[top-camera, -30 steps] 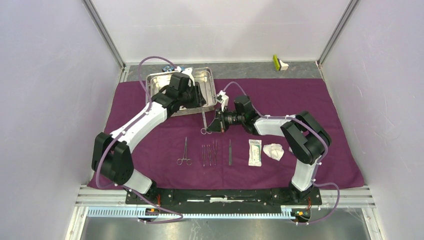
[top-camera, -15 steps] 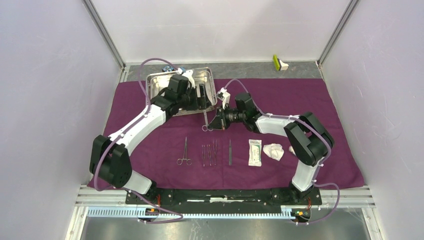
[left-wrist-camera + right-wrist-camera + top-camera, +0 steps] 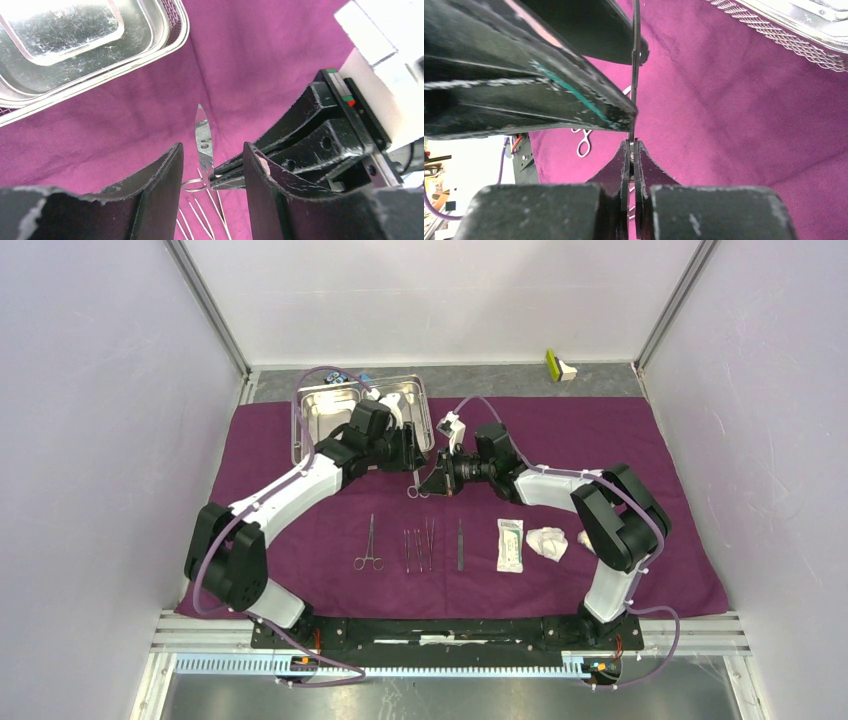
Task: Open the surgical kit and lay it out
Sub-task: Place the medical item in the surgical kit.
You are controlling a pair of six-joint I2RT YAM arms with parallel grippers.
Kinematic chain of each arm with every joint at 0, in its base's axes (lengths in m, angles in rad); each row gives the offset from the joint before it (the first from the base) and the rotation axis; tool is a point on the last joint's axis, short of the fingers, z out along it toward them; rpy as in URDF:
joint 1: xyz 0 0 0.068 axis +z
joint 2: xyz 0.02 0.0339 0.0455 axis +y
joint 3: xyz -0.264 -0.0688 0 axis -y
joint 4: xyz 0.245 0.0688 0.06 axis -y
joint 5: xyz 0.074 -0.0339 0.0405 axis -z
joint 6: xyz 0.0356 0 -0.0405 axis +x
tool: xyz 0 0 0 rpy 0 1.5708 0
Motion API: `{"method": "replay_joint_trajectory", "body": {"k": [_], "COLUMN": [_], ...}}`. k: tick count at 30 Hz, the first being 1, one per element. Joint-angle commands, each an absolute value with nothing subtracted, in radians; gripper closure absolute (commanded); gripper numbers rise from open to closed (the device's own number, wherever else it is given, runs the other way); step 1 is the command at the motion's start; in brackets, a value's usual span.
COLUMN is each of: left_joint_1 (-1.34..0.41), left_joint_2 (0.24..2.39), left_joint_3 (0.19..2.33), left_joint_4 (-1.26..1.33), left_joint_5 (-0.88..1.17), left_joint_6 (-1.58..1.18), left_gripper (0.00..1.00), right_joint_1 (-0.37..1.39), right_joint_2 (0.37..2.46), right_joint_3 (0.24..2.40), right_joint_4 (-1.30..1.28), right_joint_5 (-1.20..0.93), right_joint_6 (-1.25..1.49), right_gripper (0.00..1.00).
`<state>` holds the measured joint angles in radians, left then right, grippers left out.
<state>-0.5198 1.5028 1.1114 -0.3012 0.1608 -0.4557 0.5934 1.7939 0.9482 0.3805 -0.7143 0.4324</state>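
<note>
The purple cloth wrap (image 3: pixel 620 440) lies spread flat. The steel tray (image 3: pixel 330 387) stands at its back left. My right gripper (image 3: pixel 425 483) is shut on a slim ring-handled metal instrument (image 3: pixel 202 135) and holds it above the cloth. In the right wrist view that instrument (image 3: pixel 635 50) shows edge-on, pinched in the right gripper (image 3: pixel 633 144). My left gripper (image 3: pixel 212 146) is open, one finger on either side of the instrument and clear of it. Forceps (image 3: pixel 368 545), tweezers (image 3: pixel 412 548), a white packet (image 3: pixel 510 545) and gauze (image 3: pixel 548 542) lie in a row near the front.
A small yellow-green and white block (image 3: pixel 560 365) sits on the bare table at the back right. A small black-and-blue object (image 3: pixel 338 376) lies behind the tray. White walls close in three sides. The two grippers sit very close together over the middle of the cloth.
My left gripper has moved off the tray, to the right and nearer, and now brackets the instrument. The right gripper has shifted slightly toward the back with the instrument.
</note>
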Motion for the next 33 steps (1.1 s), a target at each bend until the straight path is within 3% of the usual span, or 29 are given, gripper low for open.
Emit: {"method": "replay_joint_trajectory", "body": {"k": [1, 7, 15, 24, 33], "left_joint_1": [-0.527, -0.528, -0.531, -0.538, -0.543], "left_joint_2": [1.524, 1.551, 1.561, 1.549, 1.555], "left_joint_3": [1.126, 1.135, 1.15, 1.154, 1.163], "left_joint_4": [-0.259, -0.261, -0.259, -0.258, -0.258], "left_joint_5": [0.102, 0.116, 0.131, 0.11, 0.104], "left_joint_6": [-0.482, -0.488, -0.501, -0.486, -0.469], "left_gripper": [0.45, 0.46, 0.61, 0.63, 0.72], "right_joint_1": [0.588, 0.586, 0.583, 0.582, 0.581], "right_joint_2": [1.771, 1.774, 1.769, 1.784, 1.792], "right_joint_3": [0.973, 0.969, 0.957, 0.959, 0.957], "right_joint_4": [0.438, 0.454, 0.462, 0.467, 0.473], "right_joint_5": [-0.73, -0.739, -0.735, -0.741, -0.749], "right_joint_6": [0.452, 0.466, 0.466, 0.473, 0.479], "right_gripper": [1.0, 1.0, 1.0, 1.0, 1.0]}}
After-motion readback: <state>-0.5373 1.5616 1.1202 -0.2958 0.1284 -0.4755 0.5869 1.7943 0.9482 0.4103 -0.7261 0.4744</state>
